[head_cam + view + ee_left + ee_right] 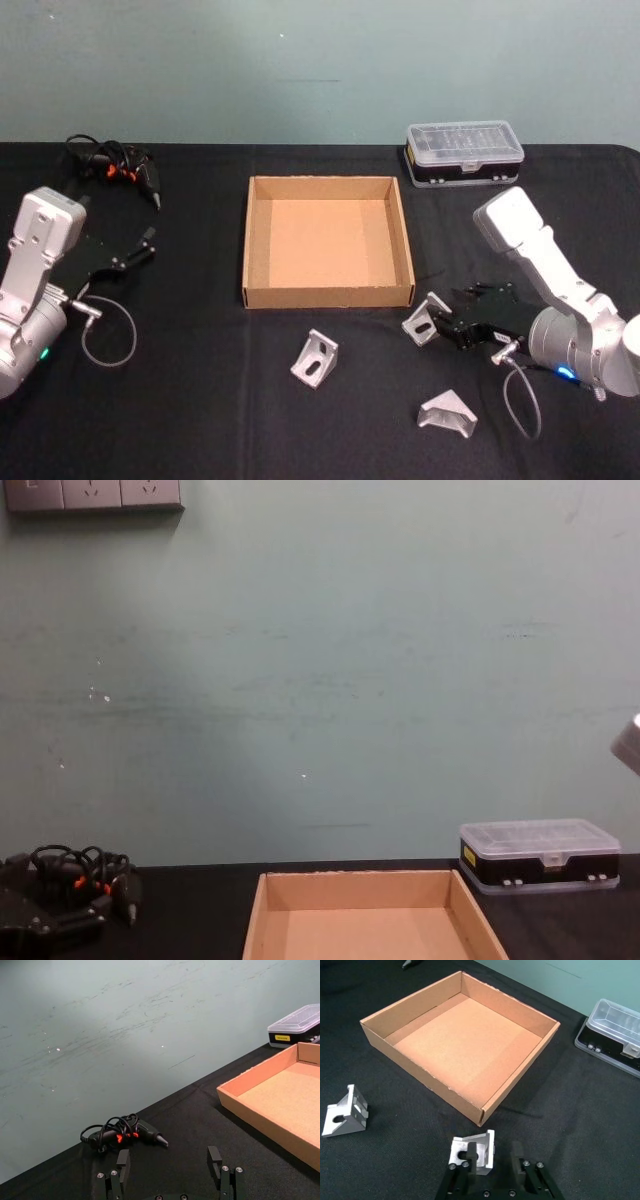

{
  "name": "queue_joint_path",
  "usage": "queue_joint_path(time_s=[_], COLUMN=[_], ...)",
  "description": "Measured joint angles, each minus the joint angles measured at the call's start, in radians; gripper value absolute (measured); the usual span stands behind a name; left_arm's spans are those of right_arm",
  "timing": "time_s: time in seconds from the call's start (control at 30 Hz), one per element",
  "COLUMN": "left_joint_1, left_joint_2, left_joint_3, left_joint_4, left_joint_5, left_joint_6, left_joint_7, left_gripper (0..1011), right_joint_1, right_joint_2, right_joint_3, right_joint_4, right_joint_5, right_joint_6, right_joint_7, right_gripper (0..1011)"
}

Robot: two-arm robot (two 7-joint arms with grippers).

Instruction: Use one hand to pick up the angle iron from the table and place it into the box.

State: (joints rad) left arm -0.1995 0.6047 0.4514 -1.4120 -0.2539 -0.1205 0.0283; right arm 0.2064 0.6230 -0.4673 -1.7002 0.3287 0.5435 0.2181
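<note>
Head view: matte black table (200, 400); shallow tan cardboard box (327, 296), empty, mid-table toward the far edge; clear-lidded plastic case with black base (465, 152) toward the far right corner; black corded glue gun with orange trim (125, 170) toward the far left corner. Three silver cast-metal brackets lie between the box and the near edge: the angle iron (424, 318) just off the box's near right corner, a second angle iron (316, 359) in front of the box, and a third angle iron (448, 414) nearest the near edge. The black two-finger right gripper (436, 328) is low on the table at the first of these. The left gripper (146, 244) is parked near the left edge. Left wrist view: its jaws are wide apart and hold nothing. Right wrist view: the right gripper's jaws straddle the angle iron (479, 1150), one finger (458, 1164) against it and the other finger (518, 1154) just beside it with a gap; the jaws are not yet closed. Chest view: the box's walls and the plastic case behind it. Step in hand, judged: the grasp. The next move calls for closing squarely on the bracket, lifting clear of the box's near wall, carrying it over the floor of the box and releasing.
</note>
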Motion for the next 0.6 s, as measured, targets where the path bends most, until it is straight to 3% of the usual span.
queue_joint_path(time_s=[0.33, 0.47, 0.6], left_joint_1=[0.0, 0.0, 0.0], left_joint_2=[0.0, 0.0, 0.0], left_joint_3=[0.0, 0.0, 0.0], left_joint_4=[0.0, 0.0, 0.0], left_joint_5=[0.0, 0.0, 0.0], left_joint_6=[0.0, 0.0, 0.0], left_joint_7=[0.0, 0.0, 0.0], left_gripper=[1011, 1011, 1011], right_joint_1=[0.0, 0.0, 0.0], right_joint_2=[0.0, 0.0, 0.0], right_joint_3=[0.0, 0.0, 0.0], right_joint_4=[0.0, 0.0, 0.0], right_joint_5=[0.0, 0.0, 0.0], right_joint_6=[0.0, 0.0, 0.0], right_joint_7=[0.0, 0.0, 0.0], right_gripper=[134, 53, 39])
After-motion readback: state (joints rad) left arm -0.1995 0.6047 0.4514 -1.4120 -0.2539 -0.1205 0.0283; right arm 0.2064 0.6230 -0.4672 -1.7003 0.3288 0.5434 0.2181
